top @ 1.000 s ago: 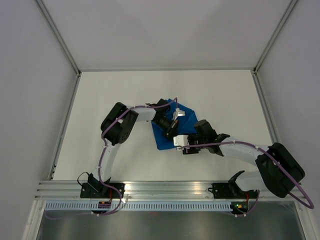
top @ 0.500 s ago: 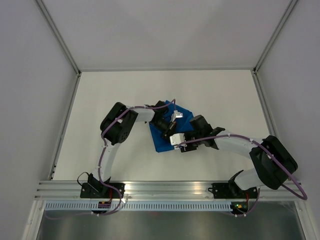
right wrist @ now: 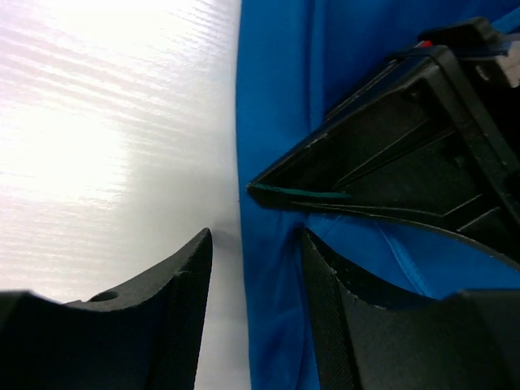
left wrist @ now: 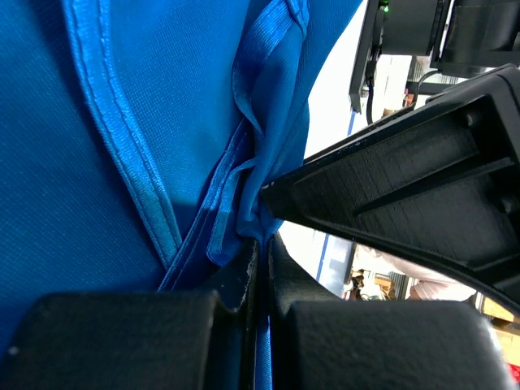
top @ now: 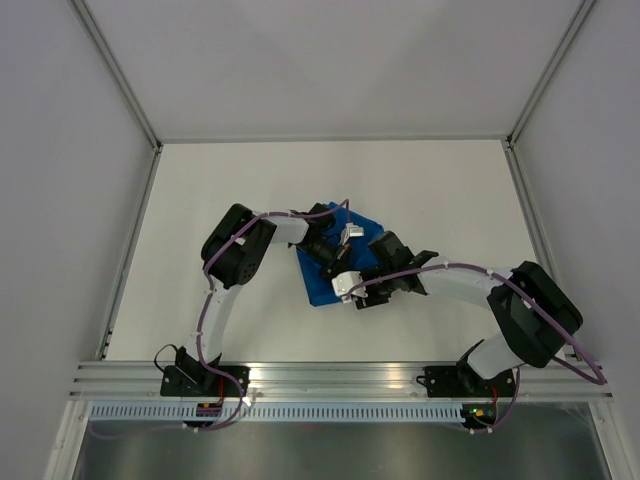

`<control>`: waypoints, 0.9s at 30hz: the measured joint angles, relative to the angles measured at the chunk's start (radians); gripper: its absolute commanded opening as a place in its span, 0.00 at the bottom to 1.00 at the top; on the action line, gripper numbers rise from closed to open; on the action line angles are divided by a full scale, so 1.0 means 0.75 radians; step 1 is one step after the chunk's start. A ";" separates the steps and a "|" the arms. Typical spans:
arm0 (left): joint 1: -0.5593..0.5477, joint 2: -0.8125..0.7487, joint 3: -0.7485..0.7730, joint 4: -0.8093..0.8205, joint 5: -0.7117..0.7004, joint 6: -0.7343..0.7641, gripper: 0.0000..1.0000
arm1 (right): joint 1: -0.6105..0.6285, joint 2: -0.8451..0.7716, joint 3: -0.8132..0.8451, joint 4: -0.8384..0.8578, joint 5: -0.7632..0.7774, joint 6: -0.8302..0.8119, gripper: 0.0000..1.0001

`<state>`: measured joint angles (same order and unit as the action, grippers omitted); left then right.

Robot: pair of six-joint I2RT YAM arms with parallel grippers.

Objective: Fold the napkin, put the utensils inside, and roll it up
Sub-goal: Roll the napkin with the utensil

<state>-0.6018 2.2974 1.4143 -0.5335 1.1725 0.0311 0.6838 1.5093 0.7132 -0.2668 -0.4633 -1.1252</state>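
Pinching the napkin (left wrist: 122, 162), left end effector (left wrist: 258, 240) is clamped; right end effector (right wrist: 253, 244) spread apart

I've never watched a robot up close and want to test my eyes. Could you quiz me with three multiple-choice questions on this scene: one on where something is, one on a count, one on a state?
1. Where does the bright blue thin fabric cloth lie?
A) around the middle of the white table
B) in the far left corner
C) hanging off the near edge

2. How many claws are at the cloth?
A) none
B) one
C) two

3. How is the left claw?
A) wide open
B) shut on a fold of the cloth
C) shut on nothing

Answers:
1 A: the overhead view shows the blue cloth mid-table.
2 C: the left claw and the right claw are both at it.
3 B: its fingers pinch blue fabric between them, while the right claw stands open at the cloth's edge.
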 measured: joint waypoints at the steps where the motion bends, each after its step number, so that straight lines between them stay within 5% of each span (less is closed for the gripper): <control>1: 0.001 0.000 0.000 -0.003 0.001 0.002 0.02 | 0.000 0.009 0.008 0.005 0.005 0.002 0.53; 16: 0.003 0.001 0.001 -0.040 0.006 0.042 0.02 | 0.009 0.148 0.179 -0.128 0.028 -0.022 0.50; 27: 0.003 0.001 0.007 -0.056 0.005 0.061 0.02 | 0.009 0.216 0.268 -0.253 0.025 -0.028 0.37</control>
<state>-0.5995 2.2982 1.4197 -0.5758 1.1763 0.0769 0.6903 1.6714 0.9138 -0.4564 -0.4442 -1.1461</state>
